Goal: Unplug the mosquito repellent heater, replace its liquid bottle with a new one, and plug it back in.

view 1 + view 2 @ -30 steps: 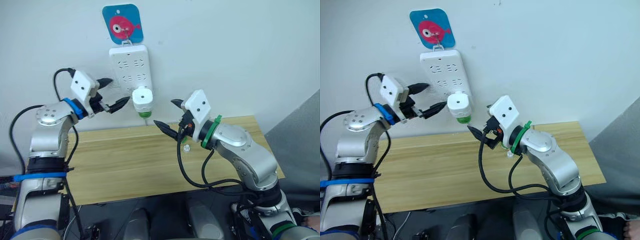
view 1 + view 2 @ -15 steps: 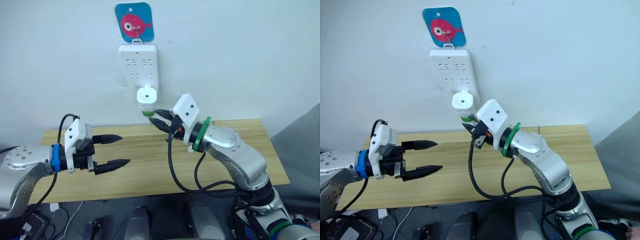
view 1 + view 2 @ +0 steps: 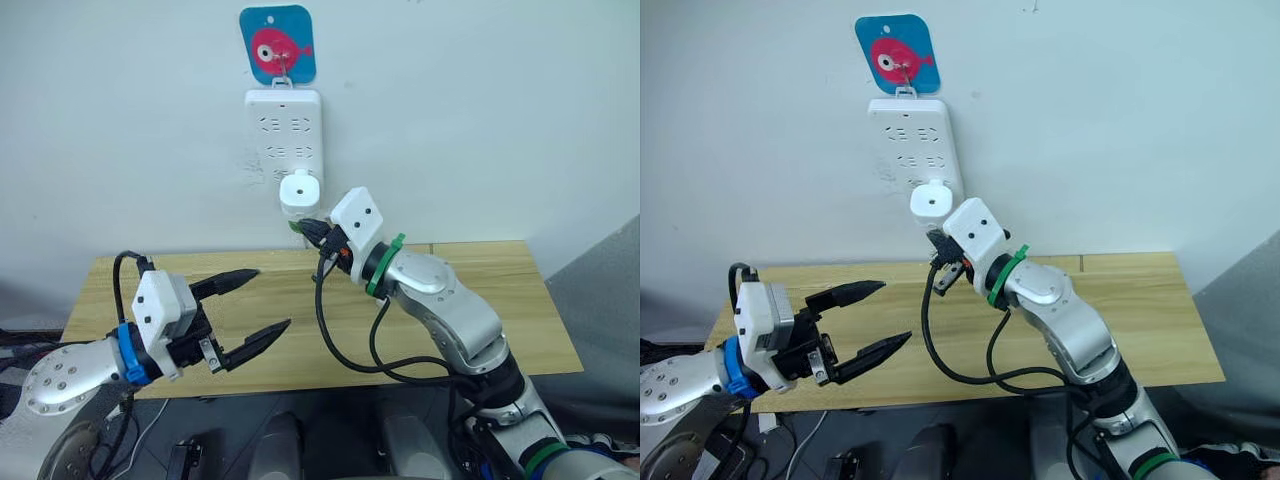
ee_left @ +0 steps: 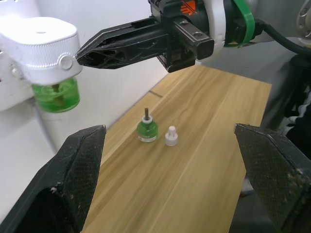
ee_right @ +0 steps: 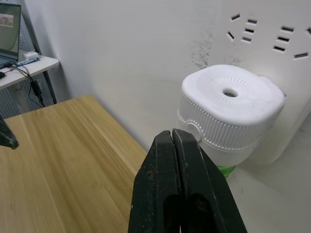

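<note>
Right wrist view shows the ribbed, rounded white mosquito repellent heater (image 5: 231, 108) plugged into the smooth socket strip (image 3: 284, 131). Just beside the heater, the right gripper (image 5: 178, 141) is clenched empty. The left gripper (image 3: 268, 304) gapes wide, well away from it.

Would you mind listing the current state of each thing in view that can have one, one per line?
mosquito repellent heater: plugged into the socket strip, green bottle fitted underneath.
socket strip: hanging on the wall, other outlets free.
spare green bottle: upright on the table, uncapped, wick showing.
white cap: off, standing beside the spare bottle.
left gripper: open, holding nothing.
right gripper: shut, empty, tips near the heater.
</note>
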`<state>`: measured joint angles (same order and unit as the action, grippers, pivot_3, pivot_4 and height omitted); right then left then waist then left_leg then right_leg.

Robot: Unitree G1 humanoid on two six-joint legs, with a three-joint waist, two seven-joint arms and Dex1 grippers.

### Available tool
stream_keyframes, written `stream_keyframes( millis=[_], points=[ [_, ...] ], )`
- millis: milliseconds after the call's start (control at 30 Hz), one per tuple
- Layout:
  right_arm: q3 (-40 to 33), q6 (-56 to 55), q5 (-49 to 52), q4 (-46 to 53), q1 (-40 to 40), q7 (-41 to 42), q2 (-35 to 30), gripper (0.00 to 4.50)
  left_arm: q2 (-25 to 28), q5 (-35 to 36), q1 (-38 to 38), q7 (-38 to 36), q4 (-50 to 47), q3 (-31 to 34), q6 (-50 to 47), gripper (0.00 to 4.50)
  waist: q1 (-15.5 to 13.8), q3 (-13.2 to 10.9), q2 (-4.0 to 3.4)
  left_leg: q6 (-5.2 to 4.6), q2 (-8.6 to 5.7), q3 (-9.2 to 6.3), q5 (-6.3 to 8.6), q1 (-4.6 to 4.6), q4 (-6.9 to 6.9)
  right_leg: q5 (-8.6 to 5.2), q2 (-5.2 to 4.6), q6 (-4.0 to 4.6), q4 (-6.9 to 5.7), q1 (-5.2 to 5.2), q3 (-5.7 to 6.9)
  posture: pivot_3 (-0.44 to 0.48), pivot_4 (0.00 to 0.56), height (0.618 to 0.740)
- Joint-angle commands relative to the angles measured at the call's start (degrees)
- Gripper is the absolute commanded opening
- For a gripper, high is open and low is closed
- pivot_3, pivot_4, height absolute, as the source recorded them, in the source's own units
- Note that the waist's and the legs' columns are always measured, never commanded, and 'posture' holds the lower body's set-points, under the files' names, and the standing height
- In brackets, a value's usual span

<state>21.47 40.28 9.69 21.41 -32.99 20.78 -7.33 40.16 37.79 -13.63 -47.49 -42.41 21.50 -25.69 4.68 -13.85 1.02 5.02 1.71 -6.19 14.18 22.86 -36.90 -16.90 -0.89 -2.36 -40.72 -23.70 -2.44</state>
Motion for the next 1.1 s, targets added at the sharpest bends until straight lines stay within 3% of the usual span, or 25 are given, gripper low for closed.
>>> stream_keyframes(
  millis=[33, 500, 1100],
  points=[
    [-0.1, -1.7, -1.0, 0.7, -1.3, -0.4, 1.0, 0.02, -0.3, -0.6, 0.2, 1.4, -1.6, 0.2, 1.8, 4.50, -0.1, 0.0, 0.00, 0.00, -0.01, 0.00, 0.00, 0.01, -0.01, 0.00, 0.00, 0.00, 0.00, 0.00, 0.00, -0.029, 0.203, 0.725],
    [-1.6, -2.4, -4.9, -3.5, -2.9, -3.7, 4.4, 0.02, 0.4, -0.6, 1.2, 2.2, -1.0, -1.0, 2.1, 4.50, 0.0, 0.0, 0.00, 0.00, -0.01, 0.00, 0.00, 0.01, 0.02, 0.00, 0.00, 0.00, 0.03, 0.00, 0.00, -0.029, 0.202, 0.725],
    [-2.6, -0.9, -5.2, -2.8, -3.0, -3.4, 2.5, 0.02, 0.4, -1.7, 2.0, 1.8, 0.0, -2.1, 3.0, 4.50, -0.1, 0.0, 0.00, 0.00, -0.01, -0.01, 0.00, 0.01, 0.02, 0.00, 0.00, 0.00, 0.03, 0.00, 0.01, -0.033, 0.203, 0.725]
  ],
)
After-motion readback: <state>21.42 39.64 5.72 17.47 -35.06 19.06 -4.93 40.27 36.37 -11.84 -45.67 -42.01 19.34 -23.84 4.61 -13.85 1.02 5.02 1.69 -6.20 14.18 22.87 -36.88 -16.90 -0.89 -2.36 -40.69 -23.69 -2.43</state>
